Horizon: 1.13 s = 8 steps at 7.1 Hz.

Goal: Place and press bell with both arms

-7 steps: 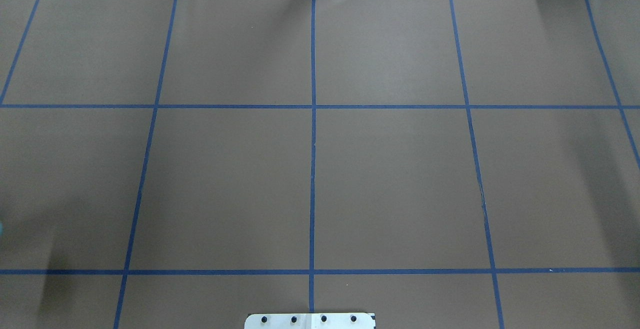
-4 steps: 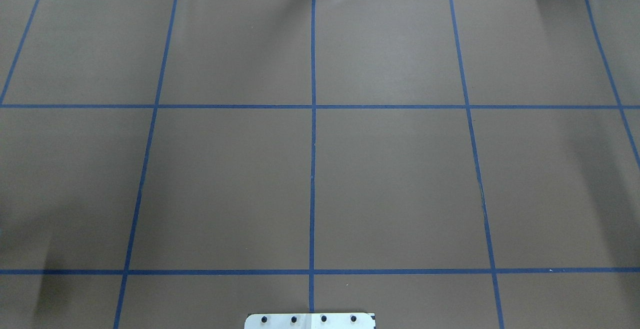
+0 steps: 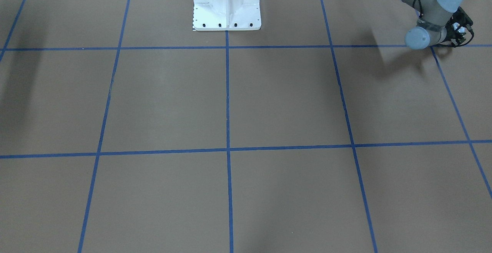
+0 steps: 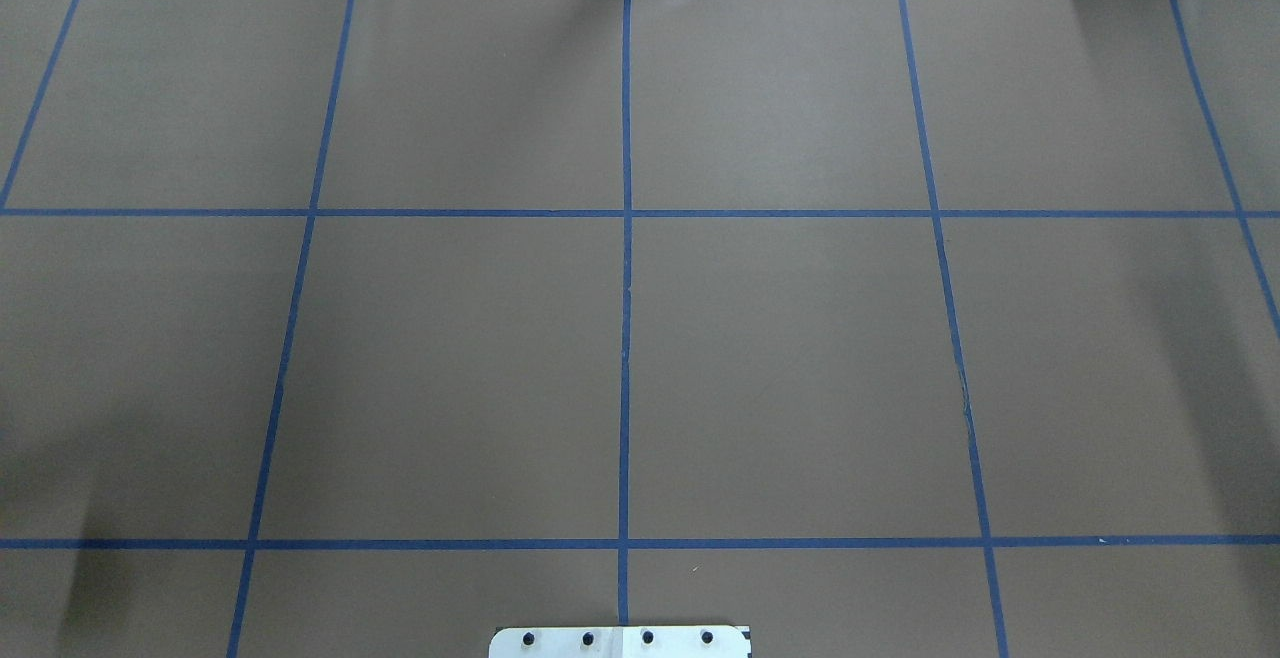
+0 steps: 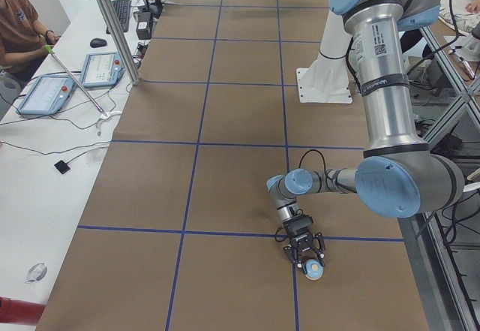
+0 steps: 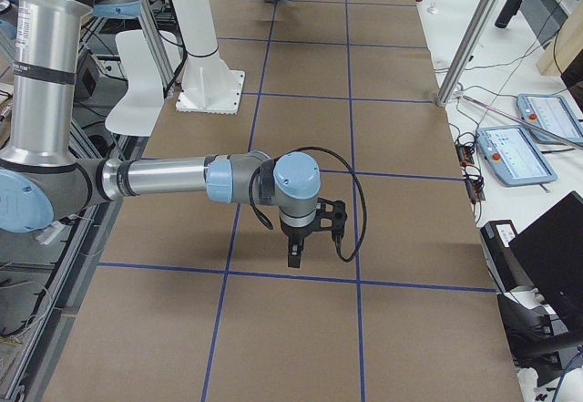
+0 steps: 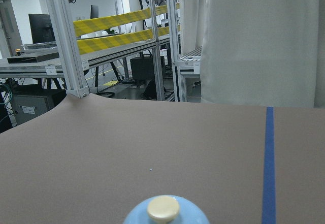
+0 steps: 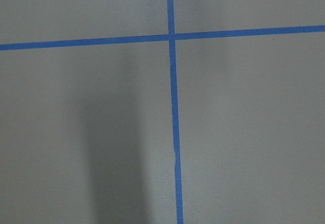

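The bell [image 5: 313,269] is light blue with a cream button. It stands at the brown table's end on my left, right at the tip of my left gripper [image 5: 307,260]. In the left wrist view the bell [image 7: 165,213] fills the bottom edge, upright, and no fingers show. I cannot tell whether the left gripper is open or shut on it. The left arm [image 3: 428,14] shows at the top right of the front view, its fingers visible. My right gripper [image 6: 293,254] points down over a blue tape line, well above the table. It is open. The overhead view shows neither arm.
The white bolted pedestal [image 3: 226,9] stands at the robot's side of the table. Blue tape lines [image 4: 626,338] divide the brown cover into squares. An operator [image 5: 19,23], tablets [image 5: 45,94] and an aluminium post [image 5: 112,27] are along the far bench.
A small light-blue sliver at the overhead view's left edge has gone out of view. The shadow at the lower left has shifted slightly. Nothing else has changed.
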Each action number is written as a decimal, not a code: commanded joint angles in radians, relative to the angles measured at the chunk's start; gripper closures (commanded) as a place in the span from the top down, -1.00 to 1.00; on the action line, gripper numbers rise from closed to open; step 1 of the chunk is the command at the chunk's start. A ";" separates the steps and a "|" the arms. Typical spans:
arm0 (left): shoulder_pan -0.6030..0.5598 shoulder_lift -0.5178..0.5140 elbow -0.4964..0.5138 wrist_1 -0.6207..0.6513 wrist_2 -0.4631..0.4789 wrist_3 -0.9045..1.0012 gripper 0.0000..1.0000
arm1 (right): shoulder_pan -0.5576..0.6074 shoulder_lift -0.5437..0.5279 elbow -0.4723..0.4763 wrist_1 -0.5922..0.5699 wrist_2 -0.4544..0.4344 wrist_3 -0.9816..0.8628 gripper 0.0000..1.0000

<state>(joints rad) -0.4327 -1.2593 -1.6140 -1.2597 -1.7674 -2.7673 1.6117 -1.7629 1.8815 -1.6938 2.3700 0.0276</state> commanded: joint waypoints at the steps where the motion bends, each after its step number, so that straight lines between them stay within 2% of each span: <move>1: -0.001 0.035 -0.015 0.000 0.000 0.049 -1.00 | 0.005 -0.003 0.005 -0.001 0.000 0.000 1.00; 3: -0.012 0.116 -0.117 0.002 0.012 0.156 -1.00 | 0.008 -0.006 0.011 -0.003 0.002 0.000 1.00; 4: -0.017 0.117 -0.133 0.003 0.046 0.197 -1.00 | 0.008 -0.006 0.019 -0.009 0.003 0.002 1.00; 6: -0.154 0.103 -0.206 0.003 0.299 0.340 -1.00 | 0.008 -0.006 0.022 -0.010 0.003 0.003 1.00; 7: -0.214 0.094 -0.248 0.002 0.387 0.391 -1.00 | 0.008 -0.006 0.021 -0.010 0.003 0.006 1.00; 8: -0.301 0.027 -0.260 0.000 0.440 0.520 -1.00 | 0.008 -0.004 0.022 -0.010 0.003 0.006 1.00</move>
<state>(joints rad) -0.6370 -1.1775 -1.8447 -1.2578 -1.4149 -2.3724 1.6199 -1.7685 1.9027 -1.7040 2.3731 0.0325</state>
